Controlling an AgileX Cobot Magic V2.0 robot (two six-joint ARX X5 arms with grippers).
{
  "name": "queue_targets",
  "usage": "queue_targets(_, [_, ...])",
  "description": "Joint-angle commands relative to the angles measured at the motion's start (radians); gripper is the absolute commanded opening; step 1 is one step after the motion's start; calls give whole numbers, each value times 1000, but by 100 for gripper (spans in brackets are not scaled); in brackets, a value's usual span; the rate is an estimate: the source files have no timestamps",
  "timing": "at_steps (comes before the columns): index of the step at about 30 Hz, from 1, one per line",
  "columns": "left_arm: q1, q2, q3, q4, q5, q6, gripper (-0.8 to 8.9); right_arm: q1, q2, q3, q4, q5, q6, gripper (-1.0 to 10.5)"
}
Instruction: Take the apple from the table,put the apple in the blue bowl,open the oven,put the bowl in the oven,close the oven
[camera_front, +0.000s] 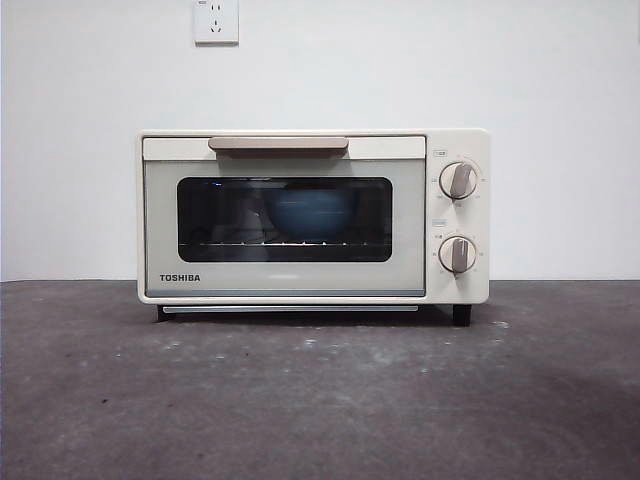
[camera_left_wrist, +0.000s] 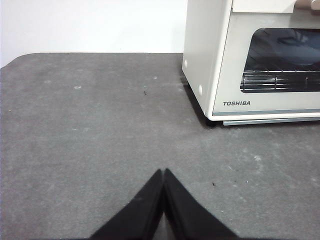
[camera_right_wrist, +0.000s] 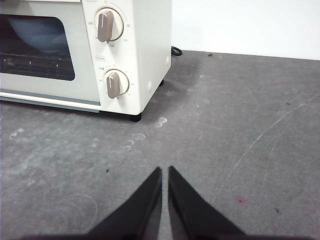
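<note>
We see the blue bowl (camera_front: 312, 212) on the rack inside the oven (camera_front: 313, 216), behind its closed door; the apple is hidden. The oven sits at the table's (camera_front: 320, 400) back edge. Left gripper (camera_left_wrist: 163, 172) and right gripper (camera_right_wrist: 165, 170) hover closed and empty, apparently finished.

There is one oven (camera_front: 313, 216) with two knobs (camera_front: 459, 180). One blue bowl (camera_front: 312, 213) sits inside it. One wall socket (camera_front: 216, 21) shows.

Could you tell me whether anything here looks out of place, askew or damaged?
Nothing stands out. The oven sits square on the table with its door shut, and the blue bowl rests upright on the rack inside. The left gripper and right gripper hover shut, apart from the oven.
</note>
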Motion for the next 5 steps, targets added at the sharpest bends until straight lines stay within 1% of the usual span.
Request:
queue_targets(1, [2,-2,-24,7,-3,-6,8,-2,-3,-6,3,0,14,3])
queue_targets(5, [2,-2,-24,7,-3,-6,8,-2,-3,-6,3,0,14,3])
